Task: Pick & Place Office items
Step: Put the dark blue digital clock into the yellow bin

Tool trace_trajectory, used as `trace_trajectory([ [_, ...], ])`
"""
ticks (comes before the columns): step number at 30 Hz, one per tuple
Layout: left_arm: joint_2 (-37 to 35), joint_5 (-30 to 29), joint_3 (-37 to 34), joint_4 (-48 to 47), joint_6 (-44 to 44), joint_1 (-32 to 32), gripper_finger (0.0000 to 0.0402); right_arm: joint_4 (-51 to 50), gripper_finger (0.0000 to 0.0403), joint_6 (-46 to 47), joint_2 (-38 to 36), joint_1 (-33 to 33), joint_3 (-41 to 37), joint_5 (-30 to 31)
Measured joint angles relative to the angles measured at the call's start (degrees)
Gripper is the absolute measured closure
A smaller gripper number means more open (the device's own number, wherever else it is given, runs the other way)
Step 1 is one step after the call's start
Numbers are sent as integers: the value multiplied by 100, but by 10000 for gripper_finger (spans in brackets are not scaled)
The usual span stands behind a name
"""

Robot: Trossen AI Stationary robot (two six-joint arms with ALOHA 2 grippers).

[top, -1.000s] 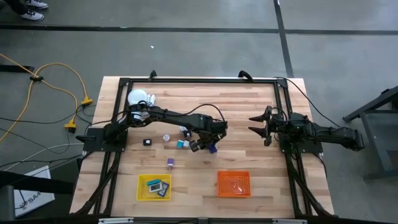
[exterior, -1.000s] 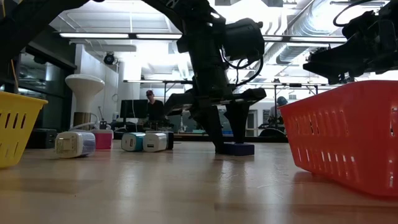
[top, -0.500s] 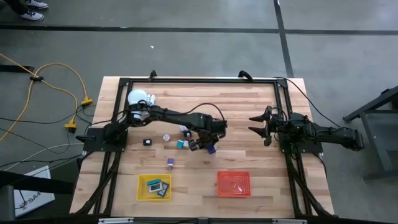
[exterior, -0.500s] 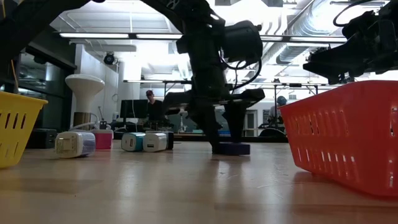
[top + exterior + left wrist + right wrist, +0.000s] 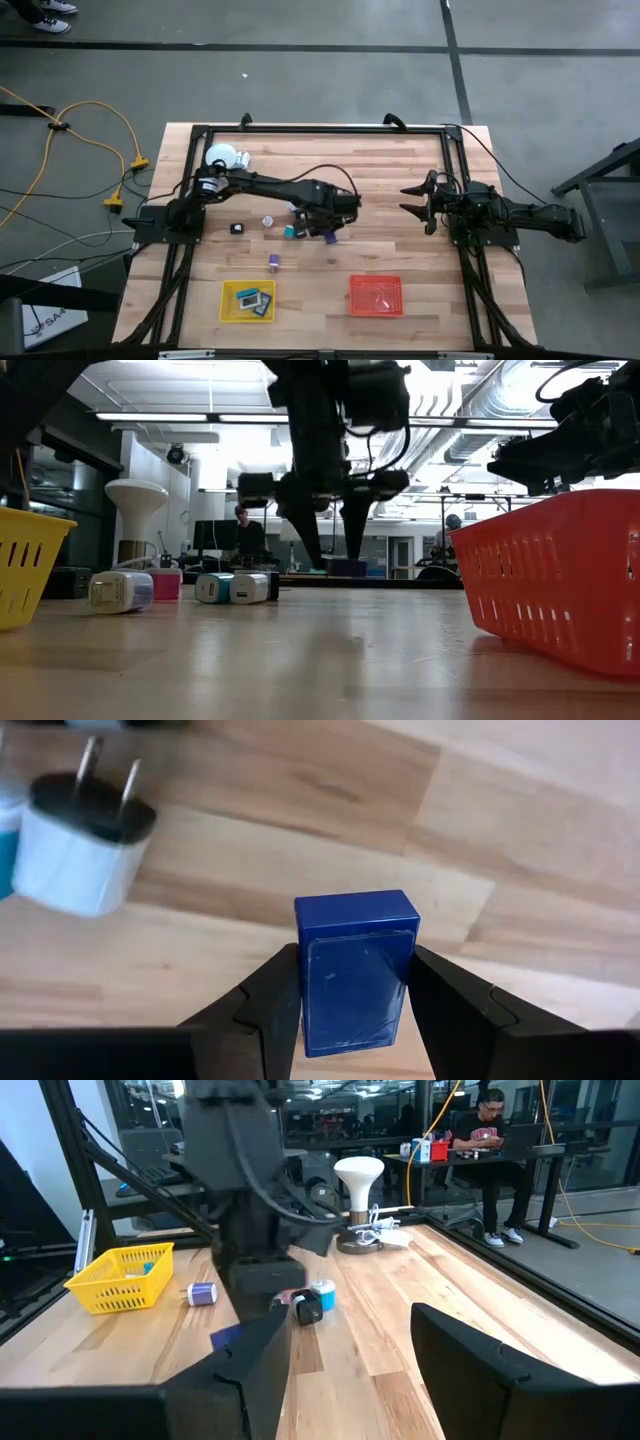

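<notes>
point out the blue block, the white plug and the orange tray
blue block point(image 5: 354, 968), left wrist view, front face between the fingers
white plug point(image 5: 72, 860), left wrist view, white body
orange tray point(image 5: 375, 309), high view, near rim

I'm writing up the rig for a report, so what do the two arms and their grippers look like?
Both arms are black and jointed, with thin black cables looping along them. The left gripper has two broad, matte black fingers with angular edges. The right gripper looks the same. No markings show.

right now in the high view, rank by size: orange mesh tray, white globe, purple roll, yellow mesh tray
1. Orange mesh tray and yellow mesh tray: these look alike in size, too close to rank.
2. White globe.
3. Small purple roll, by far the smallest.
</notes>
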Motion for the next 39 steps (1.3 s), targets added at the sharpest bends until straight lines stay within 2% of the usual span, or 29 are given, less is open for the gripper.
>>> trace_trajectory([
  [13,-287,-525,-2,-1511,-63,-811,243,-1,208,0,65,-1,0,5],
  [30,-492,-544,-2,-1938,-354,-1880,243,-14,208,0,68,-2,0,-1],
  [39,-858,-948,-2,-2189,-1004,-2575,243,-19,208,0,68,-2,0,-4],
])
